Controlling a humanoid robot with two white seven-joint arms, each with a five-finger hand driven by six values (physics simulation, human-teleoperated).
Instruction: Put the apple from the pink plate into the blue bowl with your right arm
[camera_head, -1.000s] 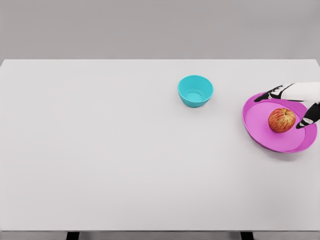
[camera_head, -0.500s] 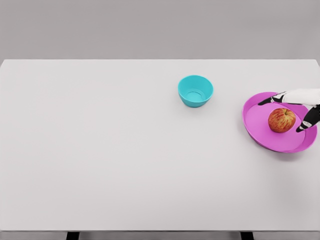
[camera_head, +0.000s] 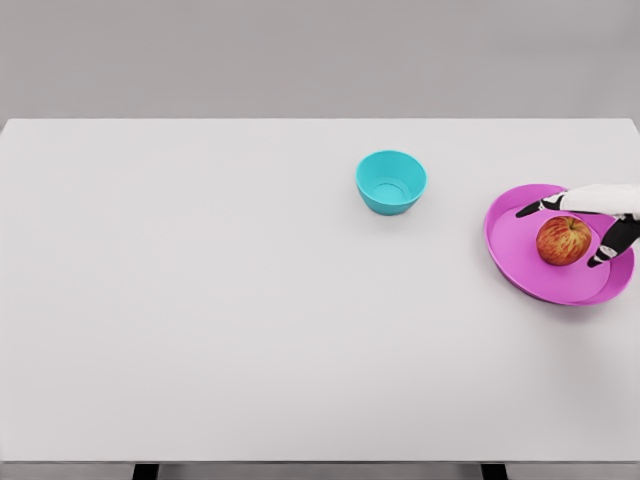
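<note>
- Reaching in from the right edge, the right hand (camera_head: 590, 222) sits over the far right part of the plate (camera_head: 520, 262), its white forearm cut off by the frame.
- Fingers (camera_head: 528, 210) are spread wide — one dark-tipped finger stretches left along the plate's far rim, another (camera_head: 603, 255) angles down on the apple's right side.
- Between those two fingers lies the apple (camera_head: 563, 241); the hand brackets it from behind and from the right, but whether any finger touches it cannot be told, and nothing is gripped.
- Apple: red and yellow, resting on the pink plate a little right of its middle, stem dimple facing up.
- Plate: shallow, pink, holding only the apple; it stands near the right edge of the table (camera_head: 250, 300), and its right rim comes close to the picture's edge.
- Bowl (camera_head: 391, 181): blue-green, round, upright, with nothing inside; it stands well apart from the plate, to its left and a little farther back.
- Table: white, wide, filling most of the view, with a grey wall behind — two dark legs show at the bottom edge.
- Left arm: out of view.
</note>
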